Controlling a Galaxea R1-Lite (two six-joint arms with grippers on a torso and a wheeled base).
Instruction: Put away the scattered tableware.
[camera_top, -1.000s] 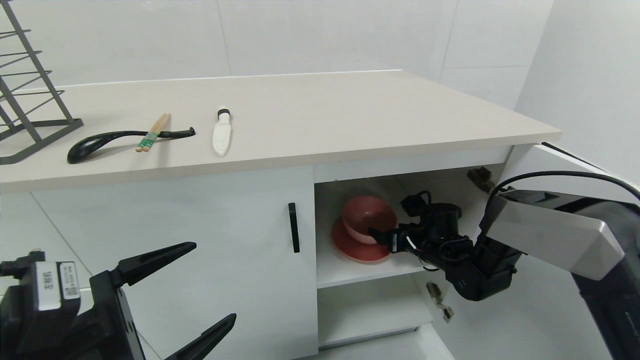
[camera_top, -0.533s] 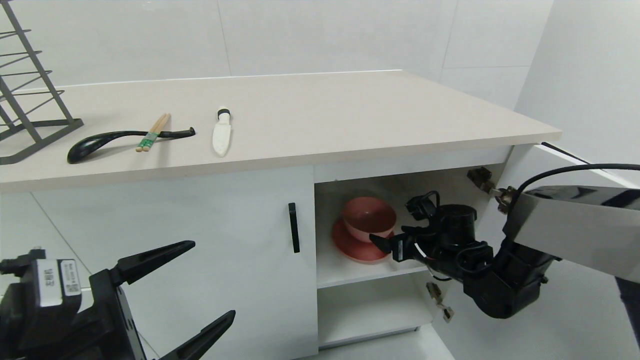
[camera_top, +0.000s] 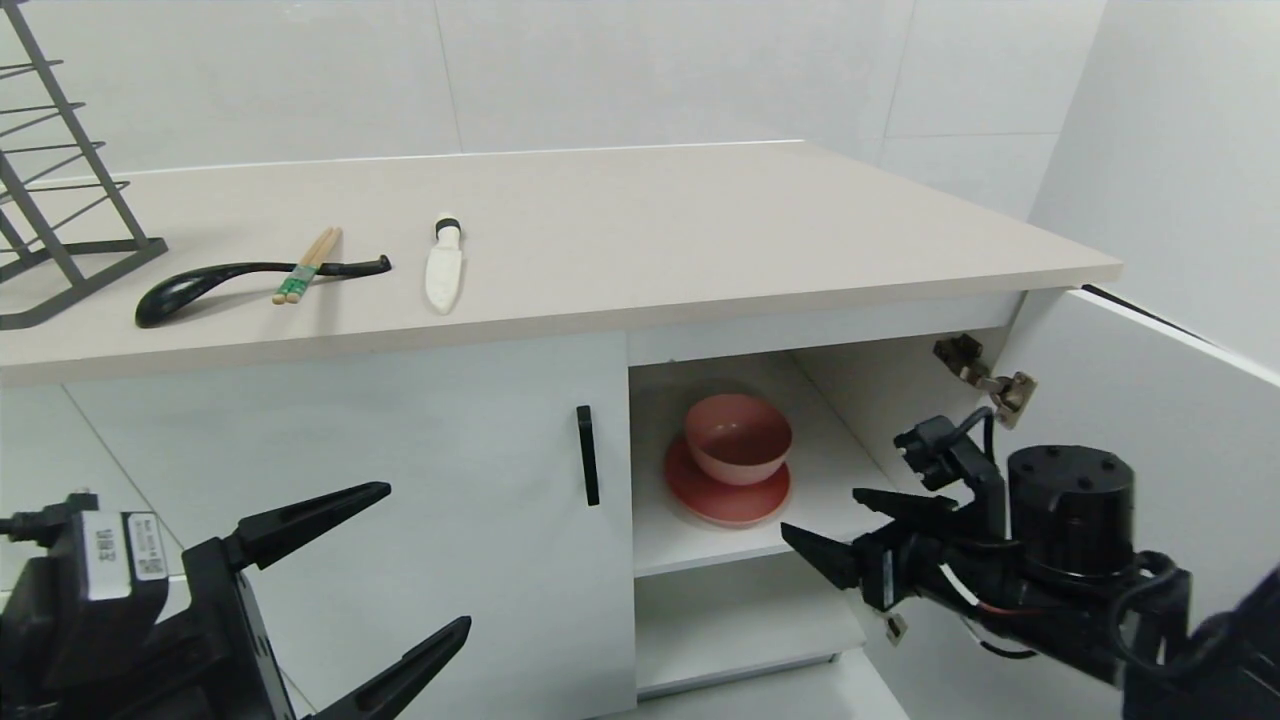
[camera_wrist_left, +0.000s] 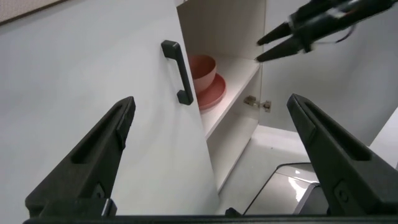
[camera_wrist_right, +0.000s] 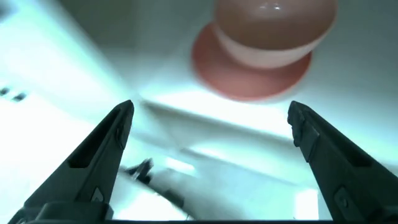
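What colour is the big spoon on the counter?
Black. The spoon shows best in the head view, lying under the chopsticks.

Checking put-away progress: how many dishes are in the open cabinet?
2: a pink bowl sitting on a pink plate, both on the upper shelf. The closed left door may hide more.

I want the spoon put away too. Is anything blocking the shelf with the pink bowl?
No door blocks it: the right door stands open. The right gripper, jaws open, hovers before the opening, and the bowl on its plate fills the left of the shelf.
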